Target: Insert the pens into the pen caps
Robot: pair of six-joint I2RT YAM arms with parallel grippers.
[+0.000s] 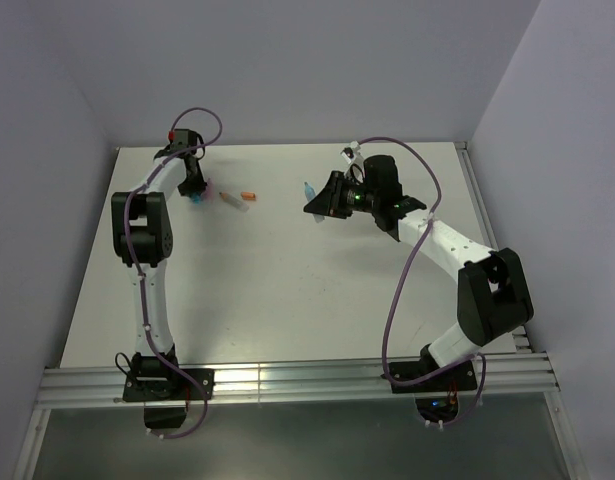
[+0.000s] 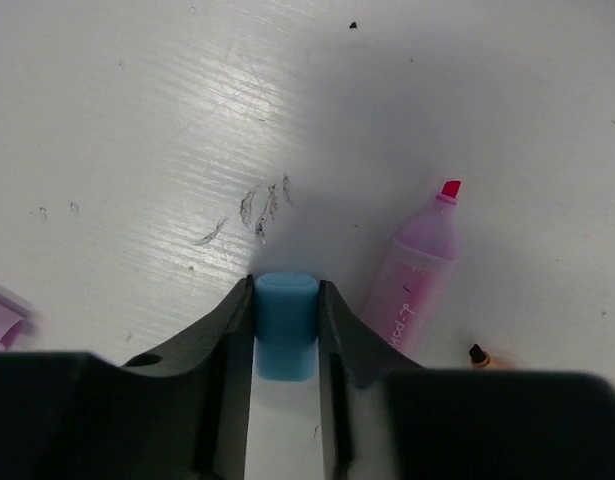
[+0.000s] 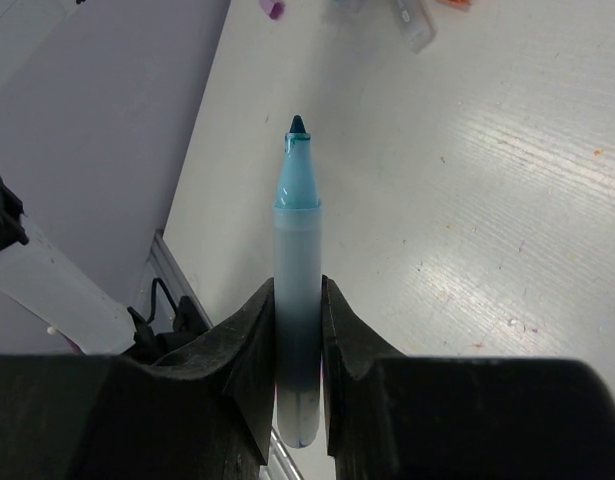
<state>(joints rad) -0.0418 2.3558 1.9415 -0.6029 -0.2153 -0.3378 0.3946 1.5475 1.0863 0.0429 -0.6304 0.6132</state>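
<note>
Gripping the blue pen (image 3: 297,215) by its lower barrel, the right claw (image 3: 298,290) is clenched, the dark tip pointing to twelve o'clock in its wrist view. From above it hangs over the surface (image 1: 287,290) at about one o'clock. Farther off, at eleven o'clock, the left claw (image 2: 287,290) looks clenched on the blue cap (image 2: 286,330), a finger against each side. The pink pen (image 2: 419,275) lies loose on the surface at two o'clock from that cap, uncapped.

The step in hand seems to be the blue pair, with pen and cap each held but well apart. Next, I judge, the claws must meet, the tip lined up with the cap's mouth, then pushed straight in.

Which end of the cap is open cannot be told, but the cap is still on the surface. The orange pen (image 2: 478,353) shows only its tip behind the claw body at four o'clock. A pale pink piece (image 2: 2,320) at nine o'clock, perhaps the pink cap, is cut off.
</note>
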